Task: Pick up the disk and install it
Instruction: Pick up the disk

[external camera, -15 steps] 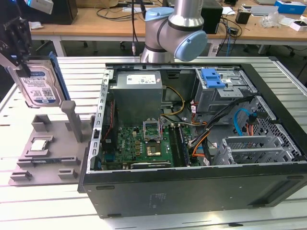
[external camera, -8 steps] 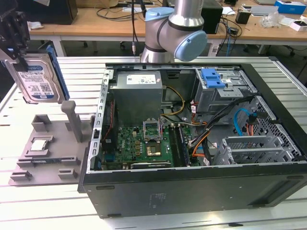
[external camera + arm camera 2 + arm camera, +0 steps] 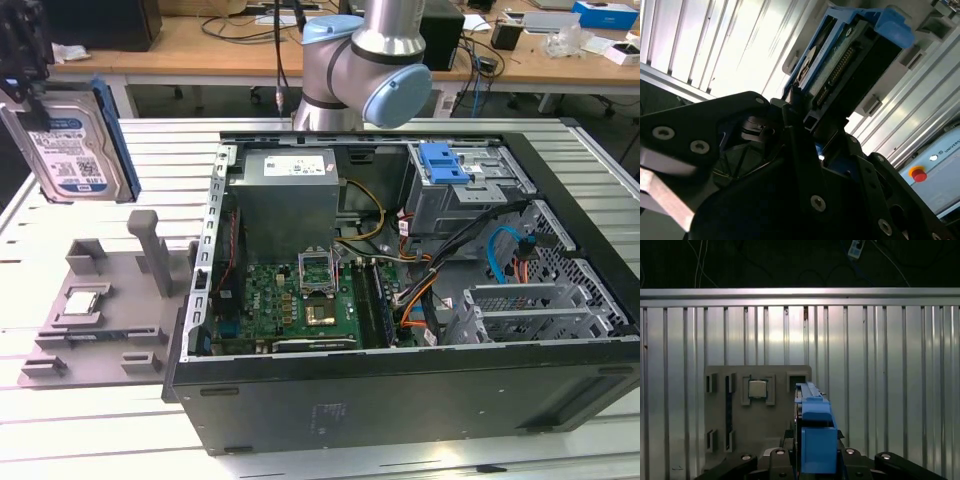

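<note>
Silver, flat rectangular metal disk (image 3: 65, 150), with a white-and-blue label and a blue plastic bracket, hangs in the air clear of the ribbed aluminium table (image 3: 170, 150). It is off the exterior view's left side of the open black computer case (image 3: 400, 400). The gripper (image 3: 25, 85) holds it from above. In the second wrist view the 2 black fingers (image 3: 797, 140) are clamped on 1 end of the disk, 1 on each flat face. The disk stands on edge, and its long axis appears to run straight out from the fingers, down toward the table.

Below it, just beside the case wall on the exterior view's left, lies a grey plastic fixture plate (image 3: 100, 300). A small square silver chip (image 3: 757, 388) is seated in 1 of its pockets.

The case lies on its side, open upward. Its raised rim stands between the disk and a grey metal drive cage with a blue latch (image 3: 450, 165), which sits in the case's far corner, well apart from the disk. The room above the case looks free. The grey-and-blue robot arm (image 3: 370, 60) rises behind the case.
</note>
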`<action>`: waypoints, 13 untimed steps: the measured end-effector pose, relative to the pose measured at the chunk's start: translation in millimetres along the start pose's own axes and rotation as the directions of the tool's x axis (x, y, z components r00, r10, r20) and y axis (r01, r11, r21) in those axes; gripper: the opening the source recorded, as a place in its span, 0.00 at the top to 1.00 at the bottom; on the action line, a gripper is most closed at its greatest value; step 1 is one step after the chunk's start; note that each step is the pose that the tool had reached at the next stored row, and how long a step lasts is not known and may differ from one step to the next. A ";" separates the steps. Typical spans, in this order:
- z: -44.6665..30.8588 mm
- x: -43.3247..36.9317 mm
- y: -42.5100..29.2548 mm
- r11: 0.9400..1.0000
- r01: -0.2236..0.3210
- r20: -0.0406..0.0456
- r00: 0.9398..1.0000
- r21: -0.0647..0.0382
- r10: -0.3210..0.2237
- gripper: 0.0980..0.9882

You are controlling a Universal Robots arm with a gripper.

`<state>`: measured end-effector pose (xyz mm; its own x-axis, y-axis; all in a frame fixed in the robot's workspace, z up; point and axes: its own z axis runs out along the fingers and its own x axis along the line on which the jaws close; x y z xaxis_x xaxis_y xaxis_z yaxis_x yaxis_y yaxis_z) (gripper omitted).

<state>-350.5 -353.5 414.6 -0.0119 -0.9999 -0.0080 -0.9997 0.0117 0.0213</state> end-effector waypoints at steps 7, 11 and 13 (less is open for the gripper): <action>-18.5 -1.1 0.4 1.000 0.000 0.000 1.000 0.000 0.000 0.70; -27.4 -1.8 0.6 1.000 0.000 0.000 1.000 0.000 0.000 0.70; -31.8 -2.0 0.7 1.000 0.000 0.000 1.000 0.000 0.000 0.70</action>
<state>-350.5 -351.7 446.5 -0.0119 -0.9999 -0.0080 -0.9997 0.0118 0.0213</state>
